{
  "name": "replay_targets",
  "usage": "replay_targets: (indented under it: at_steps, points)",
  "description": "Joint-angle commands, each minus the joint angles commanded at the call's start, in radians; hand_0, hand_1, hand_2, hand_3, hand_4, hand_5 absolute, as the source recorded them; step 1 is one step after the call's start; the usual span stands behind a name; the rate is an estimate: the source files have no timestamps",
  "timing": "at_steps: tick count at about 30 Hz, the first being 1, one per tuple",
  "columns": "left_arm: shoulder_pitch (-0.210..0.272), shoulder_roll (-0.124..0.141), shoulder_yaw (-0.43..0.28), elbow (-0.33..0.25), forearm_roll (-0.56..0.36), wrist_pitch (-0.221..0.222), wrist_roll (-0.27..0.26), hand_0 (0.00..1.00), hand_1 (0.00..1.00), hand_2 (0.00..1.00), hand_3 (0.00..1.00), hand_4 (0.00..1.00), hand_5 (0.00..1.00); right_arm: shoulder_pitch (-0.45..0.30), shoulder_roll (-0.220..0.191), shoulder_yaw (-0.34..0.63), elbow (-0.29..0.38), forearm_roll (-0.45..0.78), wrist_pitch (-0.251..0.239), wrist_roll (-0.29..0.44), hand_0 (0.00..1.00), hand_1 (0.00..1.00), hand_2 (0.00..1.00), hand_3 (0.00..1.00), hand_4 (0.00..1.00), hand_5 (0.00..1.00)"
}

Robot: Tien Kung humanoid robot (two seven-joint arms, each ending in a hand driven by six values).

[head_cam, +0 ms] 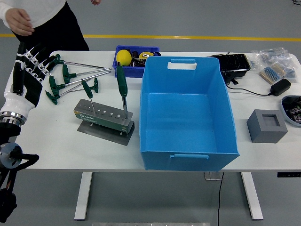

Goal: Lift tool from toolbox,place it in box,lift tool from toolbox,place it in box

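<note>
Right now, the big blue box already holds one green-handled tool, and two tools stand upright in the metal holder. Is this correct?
Not quite. The head view shows the big blue box empty; no tool lies in it yet. The rest is right: two green-handled tools stand upright in the metal holder, a tall one and a shorter T-handled one.

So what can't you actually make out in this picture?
- Head view: the left hand covers some green T-handle wrenches; a grasp cannot be confirmed.
- Print on the tool stand: too small.
- Small blue bin: contents partly hidden by the big blue box.
- Right arm: outside the frame.
- Person: cut off by the top edge.
</note>
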Motion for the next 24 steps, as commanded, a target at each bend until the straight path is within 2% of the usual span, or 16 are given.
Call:
replay_targets:
  at_steps: [24]
  points:
    - [-0.013,0.007,-0.022,0.000,0.018,-0.001,-0.002,0.849,0.771,0.870,0.820,0.998,0.784,-0.001,-0.001,-0.002,0.000,0.003,0.002,-0.003,0.674,0.637,0.714,0.556,0.787,0.723]
